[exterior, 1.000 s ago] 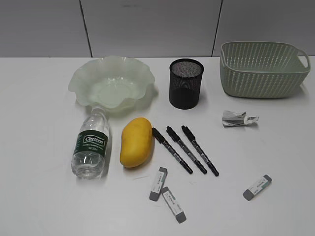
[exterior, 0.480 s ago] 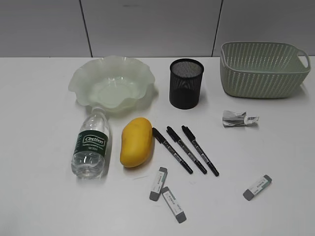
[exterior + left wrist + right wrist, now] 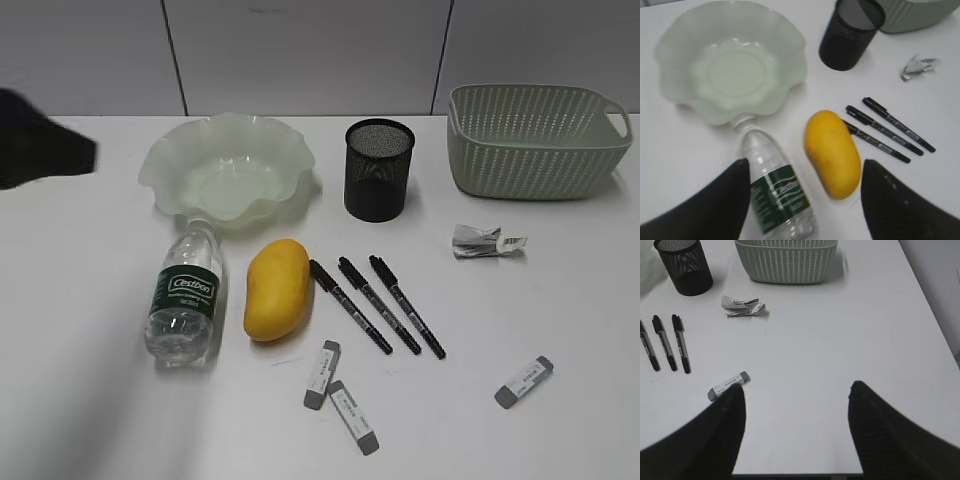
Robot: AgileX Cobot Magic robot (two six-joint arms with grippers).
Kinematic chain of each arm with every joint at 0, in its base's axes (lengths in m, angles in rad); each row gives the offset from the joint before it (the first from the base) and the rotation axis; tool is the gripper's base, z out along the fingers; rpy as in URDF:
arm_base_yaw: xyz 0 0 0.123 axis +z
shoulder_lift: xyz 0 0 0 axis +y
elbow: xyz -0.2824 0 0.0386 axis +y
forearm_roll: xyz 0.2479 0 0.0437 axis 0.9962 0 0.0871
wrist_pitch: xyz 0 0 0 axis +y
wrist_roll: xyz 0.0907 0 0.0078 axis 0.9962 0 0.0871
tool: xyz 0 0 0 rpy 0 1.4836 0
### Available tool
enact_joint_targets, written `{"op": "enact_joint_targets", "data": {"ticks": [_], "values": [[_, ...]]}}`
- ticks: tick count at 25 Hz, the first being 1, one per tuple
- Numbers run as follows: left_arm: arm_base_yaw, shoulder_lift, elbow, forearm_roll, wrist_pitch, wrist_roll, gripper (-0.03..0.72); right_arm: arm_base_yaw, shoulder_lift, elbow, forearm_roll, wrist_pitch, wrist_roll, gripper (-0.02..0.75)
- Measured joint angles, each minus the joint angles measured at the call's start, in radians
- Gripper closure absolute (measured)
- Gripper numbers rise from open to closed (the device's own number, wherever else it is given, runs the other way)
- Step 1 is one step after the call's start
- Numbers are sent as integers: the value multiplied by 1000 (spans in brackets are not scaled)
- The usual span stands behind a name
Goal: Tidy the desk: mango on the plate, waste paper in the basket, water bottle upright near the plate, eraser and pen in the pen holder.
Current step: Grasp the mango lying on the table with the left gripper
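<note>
The yellow mango (image 3: 276,289) lies on the white desk (image 3: 560,290), below the pale-green ruffled plate (image 3: 228,173). The water bottle (image 3: 186,295) lies on its side left of the mango, cap toward the plate. Three black pens (image 3: 378,304) lie right of the mango. The black mesh pen holder (image 3: 379,168) stands behind them. The waste paper (image 3: 485,241) lies in front of the basket (image 3: 535,140). Three erasers lie near the front: two (image 3: 340,392) together, one (image 3: 523,381) at the right. My left gripper (image 3: 805,172) is open, high above the desk's left side. My right gripper (image 3: 797,392) is open over bare desk, beside an eraser (image 3: 728,385).
A dark blurred part of the left arm (image 3: 40,150) shows at the exterior view's left edge, beside the plate. A grey panelled wall runs behind the desk. The desk's right edge (image 3: 930,315) shows in the right wrist view.
A dark blurred part of the left arm has come into the exterior view at the left edge. The objects on the desk have not moved.
</note>
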Motion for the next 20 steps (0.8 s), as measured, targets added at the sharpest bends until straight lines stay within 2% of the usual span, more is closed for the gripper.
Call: {"op": "enact_joint_targets", "data": {"ticks": [2,4,5,7,10,13,20], "values": [[-130,143,-83,108,-48,-116,171,0,0,0,0,0,0,227],[-249,289,-177,277,-49,-346,169,0,0,0,0,0,1,227],[-287,371,-232,366,-32,-439,166,0,0,0,0,0,1,227],[-348,517,-330,474,15,-592,152,0,0,0,0,0,1,227],[-382,718,-474,522,95,-683,139,0,0,0,0,0,1,227],[-387,853,-578,537,170,-732,129,0,0,0,0,0,1,227],[-387,974,-648,554,234,-779,59,0,0,0,0,0,1,227]]}}
